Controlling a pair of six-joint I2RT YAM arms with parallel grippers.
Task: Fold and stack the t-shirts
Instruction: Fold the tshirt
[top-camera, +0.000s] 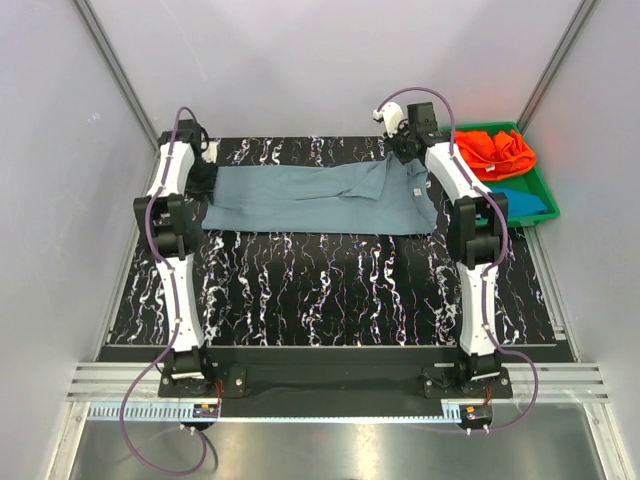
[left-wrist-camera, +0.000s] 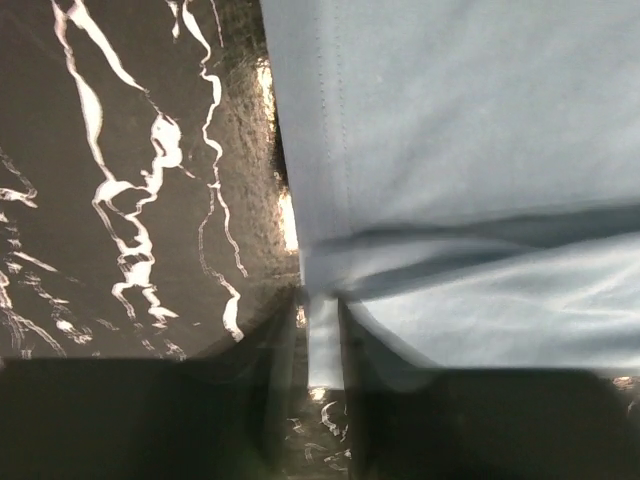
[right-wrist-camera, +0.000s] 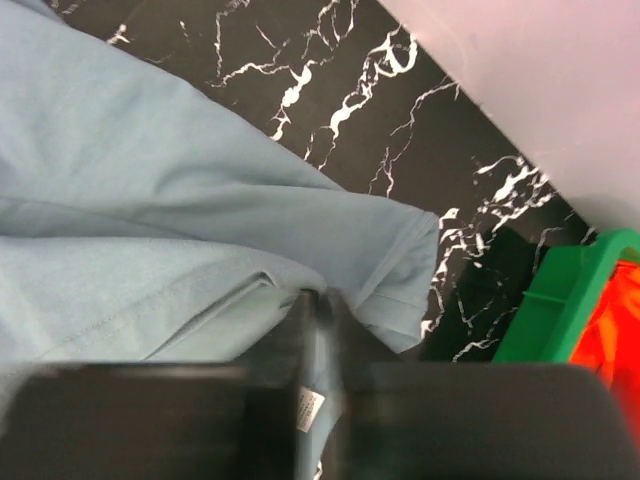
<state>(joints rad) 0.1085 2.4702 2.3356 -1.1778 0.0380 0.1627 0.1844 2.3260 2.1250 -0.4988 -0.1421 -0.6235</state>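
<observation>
Grey-blue t-shirt (top-camera: 320, 198) lay spread along the far side of the table (top-camera: 330, 285); right gripper (right-wrist-camera: 318, 325) pinched its collar end; left gripper (left-wrist-camera: 320, 335) stood barely parted around the hem, hold not discernible.

The grey-blue t-shirt (top-camera: 320, 198) is soft matt cloth; the marbled table (top-camera: 330, 290) looks glossy.

Bench (top-camera: 330, 290): black, white marble veining.
Tray (top-camera: 547, 197): green plastic, far right, at the bench's edge.
Walls (top-camera: 300, 70): plain white, left, far, right.
Rail (top-camera: 330, 385): silver metal, near edge.
</observation>
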